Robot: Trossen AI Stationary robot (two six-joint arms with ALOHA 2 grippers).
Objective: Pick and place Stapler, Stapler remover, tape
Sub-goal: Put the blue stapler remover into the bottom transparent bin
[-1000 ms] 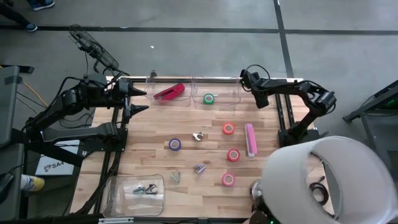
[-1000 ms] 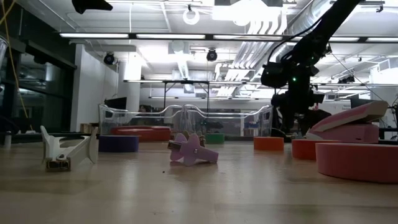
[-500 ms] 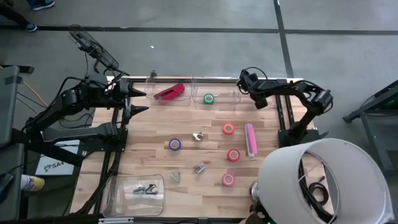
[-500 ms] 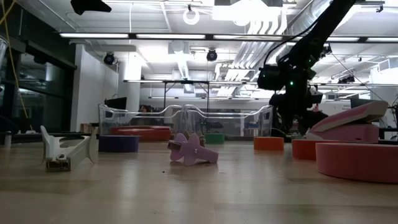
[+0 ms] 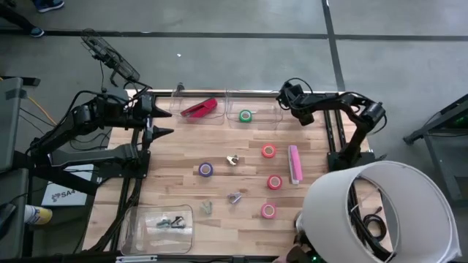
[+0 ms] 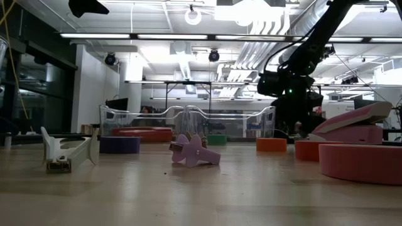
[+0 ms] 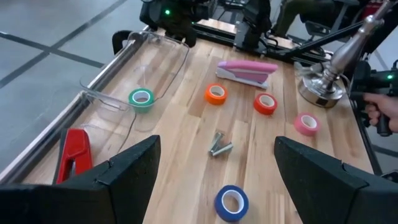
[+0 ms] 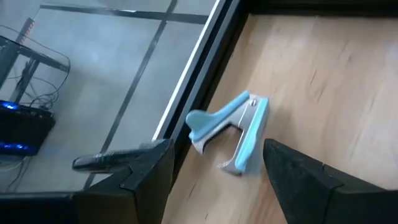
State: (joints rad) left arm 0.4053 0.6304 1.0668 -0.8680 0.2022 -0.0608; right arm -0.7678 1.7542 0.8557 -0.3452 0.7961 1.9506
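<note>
the right gripper [image 5: 287, 96], fingers apart and empty, hovers over a blue stapler remover [image 8: 231, 130] at the worktop [image 5: 219, 157] edge, just beside the clear tray [image 5: 256, 108] holding the green tape [image 5: 245, 115]. the left gripper [image 5: 162, 120], also apart and empty, waits past the red stapler [image 5: 199, 108] on that tray's other side. the pink stapler [image 5: 294, 164] and 3 red-pink tape rolls [image 5: 268, 151] lie nearer the worktop's middle. risk: a skewed descent could nudge the remover off the edge. large letters beginning "SA" are readable on the white box at the left.
</note>
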